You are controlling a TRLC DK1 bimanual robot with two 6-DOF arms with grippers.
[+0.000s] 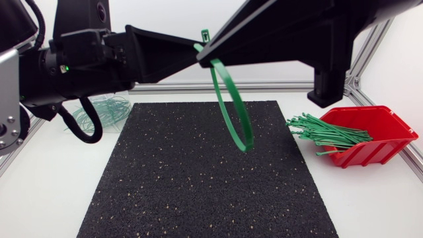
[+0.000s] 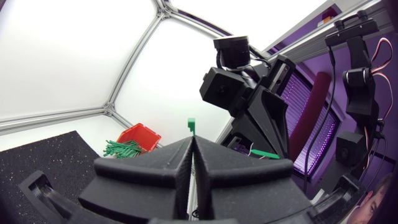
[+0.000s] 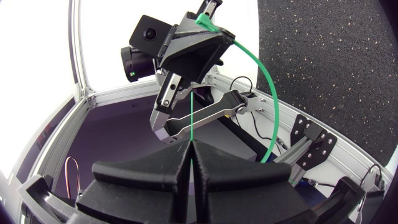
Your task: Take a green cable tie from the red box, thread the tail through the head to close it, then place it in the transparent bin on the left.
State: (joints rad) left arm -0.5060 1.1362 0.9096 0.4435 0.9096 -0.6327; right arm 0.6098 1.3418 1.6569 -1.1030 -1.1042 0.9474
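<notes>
**Aloft, both end effectors pinch 1 green tie**

Both arms meet high over the far edge of the desk, so the tie can be worked in free air. My left end effector (image 2: 191,142) is clamped on the cable tie (image 1: 248,144) just below its square head, which pokes up past the fingertips. My right end effector (image 3: 191,146) is pinched on the thin tail strip, tip to tip with the left.

I read that opposed grip as the threading step: 1 side steadies the head and the other feeds the tail. I cannot tell whether the tail is through the head yet.

The band is smooth, glossy plastic, springy enough to hang as an open oval loop above the rough, speckled black mat (image 1: 198,185). The red box (image 1: 370,151), hard moulded plastic with a sloped open front, sits at the desk's right edge, spare ties (image 1: 327,132) fanning out. The transparent bin (image 1: 109,106) stands at the far left corner, partly behind my left arm.
</notes>
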